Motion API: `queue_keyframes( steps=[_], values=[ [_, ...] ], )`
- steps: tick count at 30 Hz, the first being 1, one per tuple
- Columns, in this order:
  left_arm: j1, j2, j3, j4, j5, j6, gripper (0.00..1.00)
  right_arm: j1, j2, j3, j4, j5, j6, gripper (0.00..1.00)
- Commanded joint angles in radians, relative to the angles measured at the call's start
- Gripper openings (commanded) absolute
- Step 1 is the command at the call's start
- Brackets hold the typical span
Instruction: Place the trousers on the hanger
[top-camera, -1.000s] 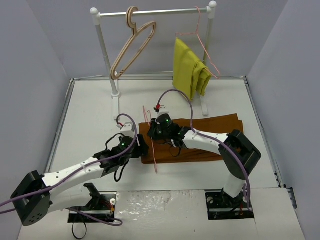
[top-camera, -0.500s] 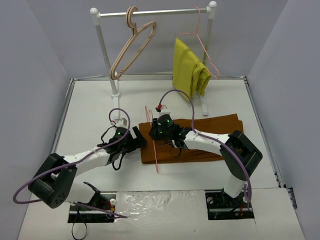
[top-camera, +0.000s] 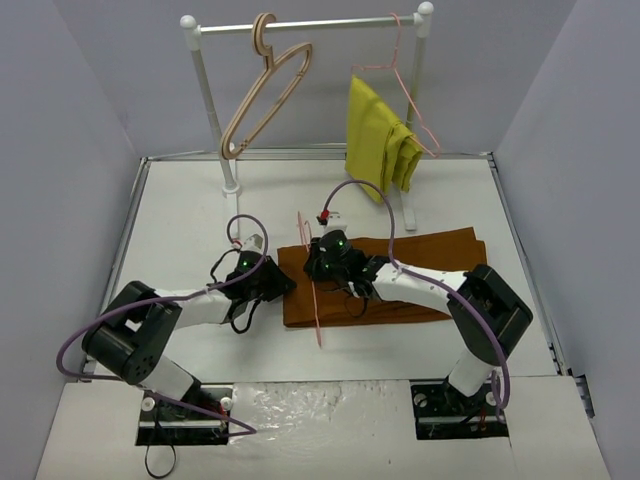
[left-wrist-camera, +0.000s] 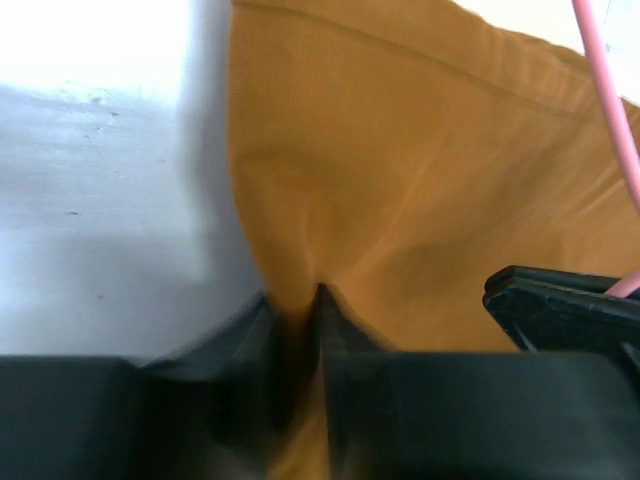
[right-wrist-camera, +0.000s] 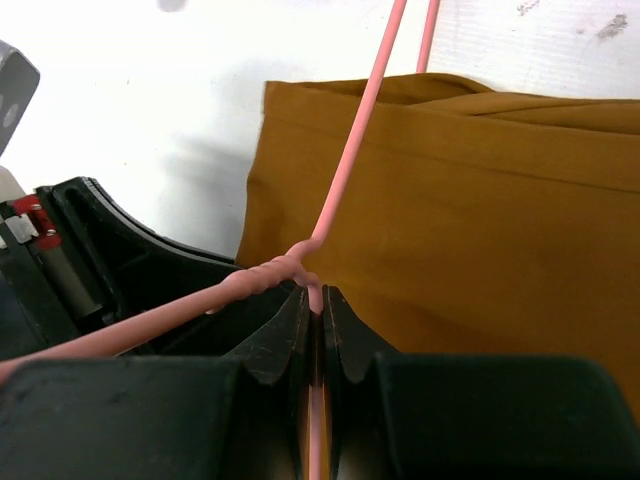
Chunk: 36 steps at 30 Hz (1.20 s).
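White table (top-camera: 180, 220) and plain grey walls are all around. Brown trousers (top-camera: 440, 247) lie flat and folded in the middle of the table. At the left end of the trousers, the left gripper (left-wrist-camera: 300, 312) has its two fingers squeezed together on a little bump of the cloth. Just above that same end, the right gripper (right-wrist-camera: 318, 300) has its fingers pressed tight on the pink hanger (right-wrist-camera: 352, 150). It holds the twisted bit of wire under the hook. The hanger crosses over the left end of the trousers.

I think the step now is getting the cloth through the hanger. Next, the left gripper should lift that end and feed it through the wire triangle, while the right one holds the hanger steady. The pinch looks small, so the cloth could slip out.

I can see no words, names or labels anywhere.
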Motion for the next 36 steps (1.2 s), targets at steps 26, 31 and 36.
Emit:
queue_keyframes(
  steps=[26,31,36],
  values=[
    [0.231,-0.462,-0.057,-0.395,-0.033,0.126,0.02,-0.12,-0.158,-0.072,-0.203,0.099,-0.071,0.0],
    [0.263,-0.464,-0.073,-0.383,-0.038,0.143,0.02,-0.129,-0.149,-0.075,-0.206,0.074,-0.082,0.0],
    [0.274,-0.425,-0.059,-0.344,-0.038,0.17,0.02,-0.129,-0.151,-0.075,-0.213,0.001,-0.109,0.0]
  ],
)
